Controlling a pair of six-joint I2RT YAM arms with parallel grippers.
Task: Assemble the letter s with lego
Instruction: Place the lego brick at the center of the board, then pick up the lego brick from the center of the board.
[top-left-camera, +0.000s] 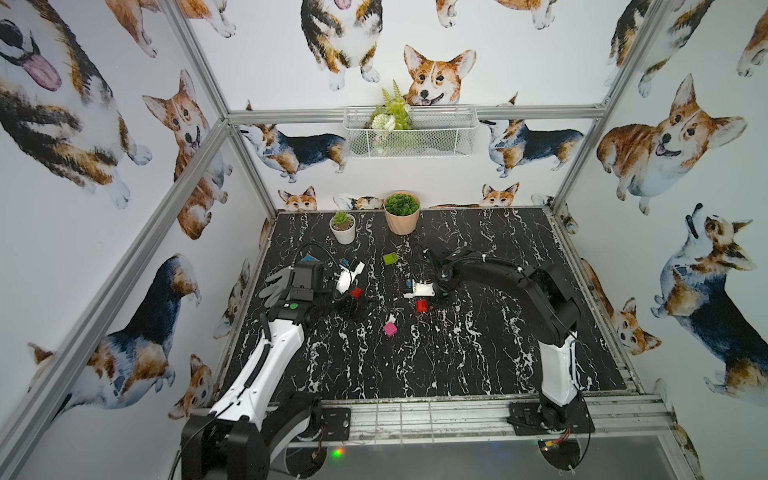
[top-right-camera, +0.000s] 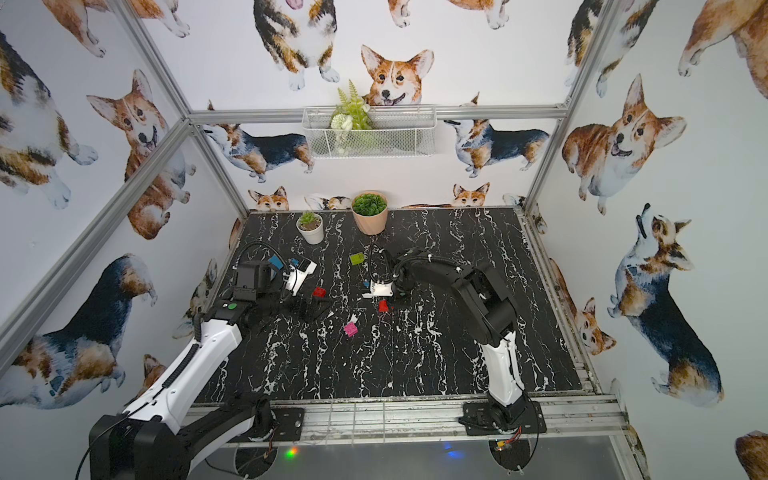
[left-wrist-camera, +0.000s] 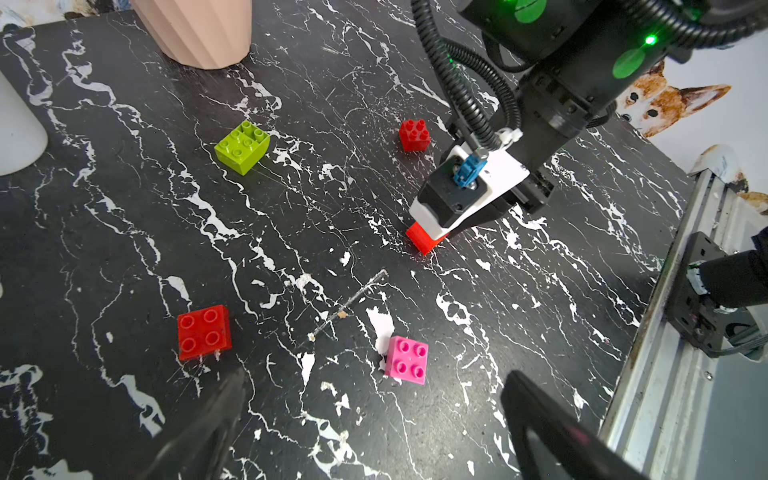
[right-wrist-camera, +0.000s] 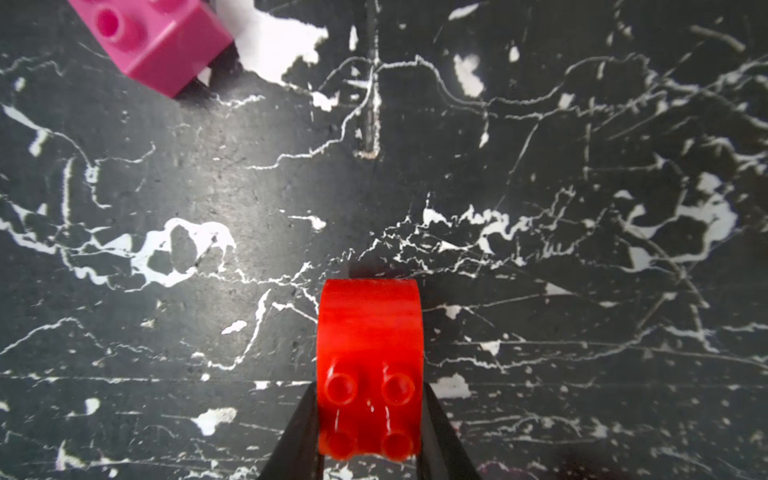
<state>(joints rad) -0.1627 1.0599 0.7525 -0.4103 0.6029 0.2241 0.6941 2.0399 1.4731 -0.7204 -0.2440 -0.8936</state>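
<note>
My left arm (top-left-camera: 266, 357) and right arm (top-left-camera: 557, 361) had white shells over black joints. Ribbed black cable (left-wrist-camera: 457, 83) looped by the right wrist. Round green stickers (left-wrist-camera: 628, 64) marked its black housing, beside a green light (left-wrist-camera: 650, 40). A blue plug (left-wrist-camera: 469, 168) sat in a white-and-black block (left-wrist-camera: 432, 199). My right tool (right-wrist-camera: 368, 392) had thin, black, tapered fingers (right-wrist-camera: 297, 436).

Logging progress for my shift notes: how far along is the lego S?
Done: nothing joined; the bricks lie apart. In hand: right gripper shut on one red brick. To do: join green brick, pink brick, two loose red bricks; left gripper open, empty.
</note>
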